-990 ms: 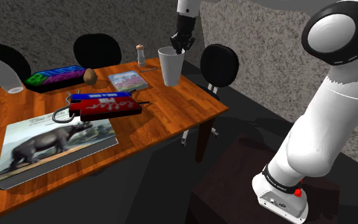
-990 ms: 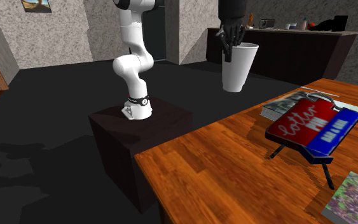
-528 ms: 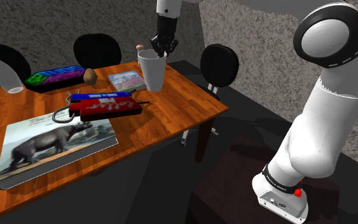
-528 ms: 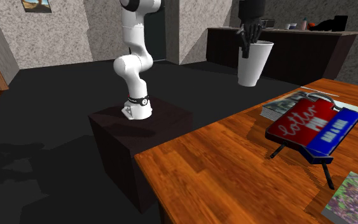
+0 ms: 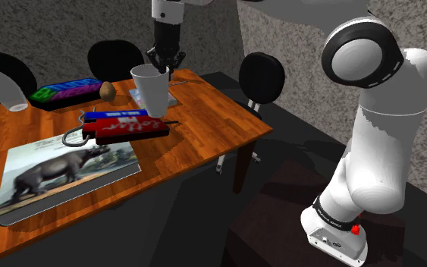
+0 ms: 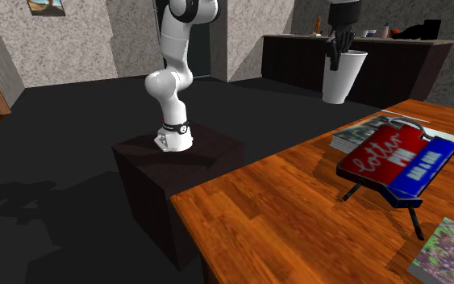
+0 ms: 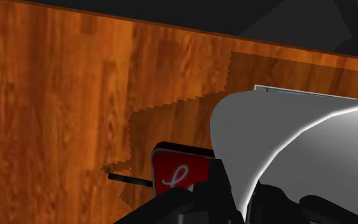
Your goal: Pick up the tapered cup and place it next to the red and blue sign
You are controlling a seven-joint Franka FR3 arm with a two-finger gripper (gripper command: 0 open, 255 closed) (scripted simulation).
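Shoulder view: the gripper [image 5: 163, 67] pinches the white cup [image 5: 150, 89] by its rim, its jaws narrow on the wall. It holds the cup upright in the air over the wooden table [image 5: 219, 121], on the near side of the red and blue sign [image 5: 124, 125]. From the wrist view, the sign's red end lies close beside the hanging cup.

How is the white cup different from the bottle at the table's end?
The cup is wide at the top and narrows downward; the bottle has a thin neck above a wider body. The hand holds the cup by its rim; the bottle stands on the table untouched. Both are whitish and upright.
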